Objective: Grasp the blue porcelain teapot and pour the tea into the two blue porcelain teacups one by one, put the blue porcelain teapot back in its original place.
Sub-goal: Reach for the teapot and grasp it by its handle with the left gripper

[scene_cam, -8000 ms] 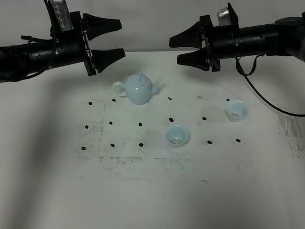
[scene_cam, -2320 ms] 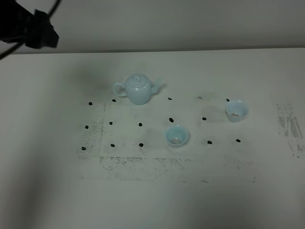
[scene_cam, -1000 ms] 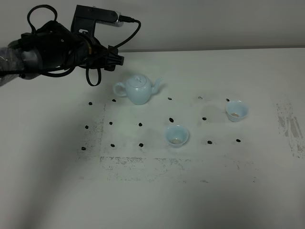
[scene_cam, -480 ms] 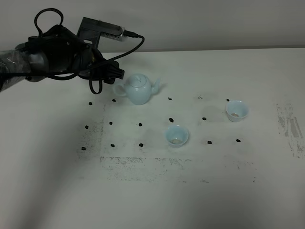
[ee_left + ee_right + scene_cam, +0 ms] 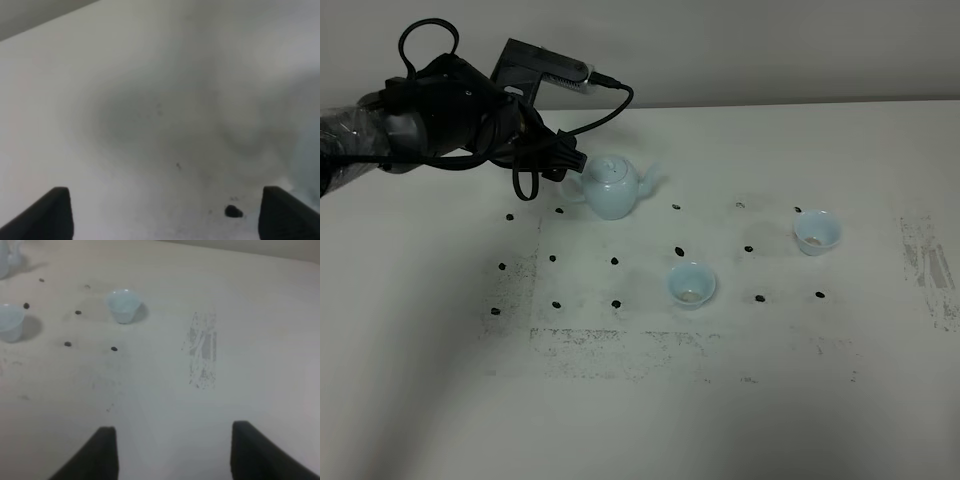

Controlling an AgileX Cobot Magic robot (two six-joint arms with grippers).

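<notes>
The blue porcelain teapot [image 5: 613,187] stands at the back of the table, spout to the right and loop handle to the left. My left gripper [image 5: 566,160] hovers just left of that handle. In the left wrist view it [image 5: 167,216] is open wide, with only bare table between the fingertips [image 5: 54,216]. One blue teacup [image 5: 691,285] sits in front of the teapot, and the other teacup [image 5: 817,232] stands further right. The right wrist view shows both cups [image 5: 124,305] [image 5: 9,322] far ahead of my right gripper [image 5: 175,455], which is open and empty. The right arm is outside the exterior view.
Black dot marks [image 5: 615,261] form a grid on the white table [image 5: 640,400]. A smudged grey rectangle [image 5: 620,350] lies in front of the cups, and a scuffed patch [image 5: 928,265] is at the right. One dot [image 5: 233,211] shows near the left fingers.
The left arm has moved down, bringing its gripper close to the teapot's handle. Teapot and cups have not moved.
</notes>
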